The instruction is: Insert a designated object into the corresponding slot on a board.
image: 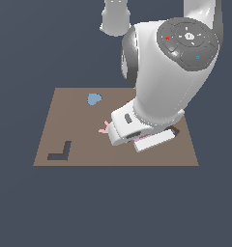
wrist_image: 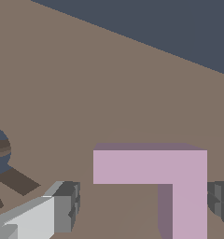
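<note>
In the wrist view, the gripper [wrist_image: 139,210] is standing wide, its fingers [wrist_image: 62,212] flanking the purple L [wrist_image: 151,165] without touching as it lies flat on the board [wrist_image: 109,84]. It should be centring on one arm before closing. The slot [image: 60,153] is waiting well apart, toward the exterior view's left.

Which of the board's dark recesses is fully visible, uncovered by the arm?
The L-shaped recess near the board's corner at the exterior view's left; the other dark recess is mostly hidden behind the arm.
</note>
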You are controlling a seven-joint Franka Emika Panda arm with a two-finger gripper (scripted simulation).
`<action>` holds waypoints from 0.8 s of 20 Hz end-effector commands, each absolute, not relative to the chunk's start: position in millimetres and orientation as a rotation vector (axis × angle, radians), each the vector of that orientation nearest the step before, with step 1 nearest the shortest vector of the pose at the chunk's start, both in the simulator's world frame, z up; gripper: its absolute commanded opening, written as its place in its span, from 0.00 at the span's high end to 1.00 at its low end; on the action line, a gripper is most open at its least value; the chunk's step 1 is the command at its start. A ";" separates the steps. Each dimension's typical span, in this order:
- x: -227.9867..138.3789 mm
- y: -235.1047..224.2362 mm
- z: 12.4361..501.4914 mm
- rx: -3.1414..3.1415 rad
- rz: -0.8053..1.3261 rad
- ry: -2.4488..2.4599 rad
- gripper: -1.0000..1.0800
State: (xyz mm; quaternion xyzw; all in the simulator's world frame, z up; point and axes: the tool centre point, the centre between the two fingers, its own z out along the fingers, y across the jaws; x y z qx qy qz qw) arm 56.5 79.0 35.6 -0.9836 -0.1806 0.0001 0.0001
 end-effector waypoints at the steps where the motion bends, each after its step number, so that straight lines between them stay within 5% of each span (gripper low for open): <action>1: 56.6 79.1 30.3 -3.090 0.000 -0.569 0.04; 2: 56.6 79.0 29.9 -3.090 0.000 -0.569 0.04; 3: 56.6 79.0 29.9 -3.090 0.000 -0.569 1.00; 16: 57.0 79.0 34.5 -3.090 0.000 -0.568 1.00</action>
